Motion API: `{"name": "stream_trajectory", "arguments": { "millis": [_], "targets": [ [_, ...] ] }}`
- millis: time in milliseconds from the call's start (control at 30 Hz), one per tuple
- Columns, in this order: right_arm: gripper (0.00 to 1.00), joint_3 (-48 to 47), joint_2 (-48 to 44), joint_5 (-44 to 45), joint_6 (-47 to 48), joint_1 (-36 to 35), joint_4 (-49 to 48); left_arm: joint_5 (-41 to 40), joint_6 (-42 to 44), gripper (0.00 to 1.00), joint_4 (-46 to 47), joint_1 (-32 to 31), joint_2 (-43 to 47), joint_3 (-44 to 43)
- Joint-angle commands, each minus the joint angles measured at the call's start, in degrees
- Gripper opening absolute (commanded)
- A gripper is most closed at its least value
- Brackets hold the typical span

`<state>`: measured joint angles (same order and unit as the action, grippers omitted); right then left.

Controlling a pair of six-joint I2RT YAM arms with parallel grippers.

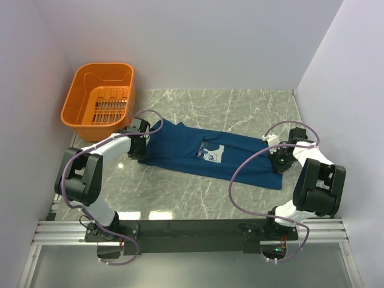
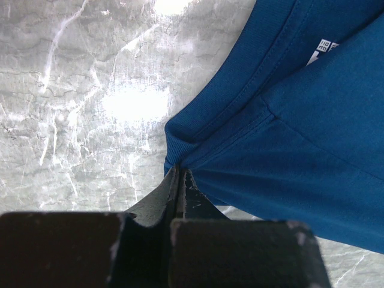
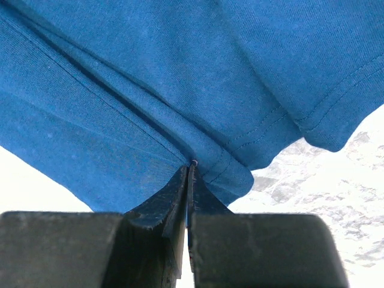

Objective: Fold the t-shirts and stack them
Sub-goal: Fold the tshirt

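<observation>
A dark blue t-shirt (image 1: 204, 155) lies stretched across the marble table, its pale chest print (image 1: 211, 153) facing up near the middle. My left gripper (image 1: 137, 147) is shut on the shirt's left end; in the left wrist view the jaws (image 2: 180, 171) pinch the cloth (image 2: 300, 132) beside the ribbed collar. My right gripper (image 1: 277, 159) is shut on the shirt's right end; the right wrist view shows its jaws (image 3: 192, 165) pinching a fold of the hemmed fabric (image 3: 180, 78). The pinched cloth hangs a little above the table (image 2: 90, 90).
An orange plastic basket (image 1: 99, 96) stands at the back left, close behind the left arm. White walls close in the table on the left, back and right. A black rail (image 1: 192, 228) with the arm bases runs along the near edge.
</observation>
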<state>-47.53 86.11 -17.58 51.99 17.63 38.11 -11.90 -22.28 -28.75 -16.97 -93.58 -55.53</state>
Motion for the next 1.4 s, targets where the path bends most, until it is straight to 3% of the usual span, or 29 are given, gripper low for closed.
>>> {"name": "stream_trajectory", "arguments": {
  "millis": [0, 533, 1133, 1267, 1300, 1333, 1367],
  "targets": [
    [0.06, -1.3, -0.2, 0.2, -0.5, 0.4, -2.0, -2.2, -0.6, 0.01, -0.3, 0.1, 1.2, -0.3],
    [0.06, -3.6, -1.0, 0.3, -1.2, 0.5, 0.1, -2.0, -3.4, 0.01, -7.5, -1.0, 8.2, -0.5],
    [0.04, -9.4, -0.2, -1.0, 0.9, 0.6, 5.8, -1.4, -3.3, 0.01, -9.7, -1.0, 4.2, 1.3],
    [0.08, -10.1, 2.7, -2.1, -0.5, 0.2, 5.5, -0.6, -2.8, 0.01, -9.3, -1.0, 1.0, 0.4],
    [0.09, -10.1, 3.2, -2.1, -0.7, 0.1, 5.3, -0.3, -2.6, 0.02, -9.1, -1.0, 0.6, 0.3],
    [0.12, -10.0, 3.5, -2.0, -0.8, 0.0, 5.2, 0.3, -2.5, 0.12, -9.2, -1.0, 0.4, 0.0],
    [0.21, -9.9, 4.0, -1.7, -1.4, -0.1, 4.7, 0.5, -2.4, 0.18, -9.3, -1.0, 0.5, -0.2]
  ]
}}
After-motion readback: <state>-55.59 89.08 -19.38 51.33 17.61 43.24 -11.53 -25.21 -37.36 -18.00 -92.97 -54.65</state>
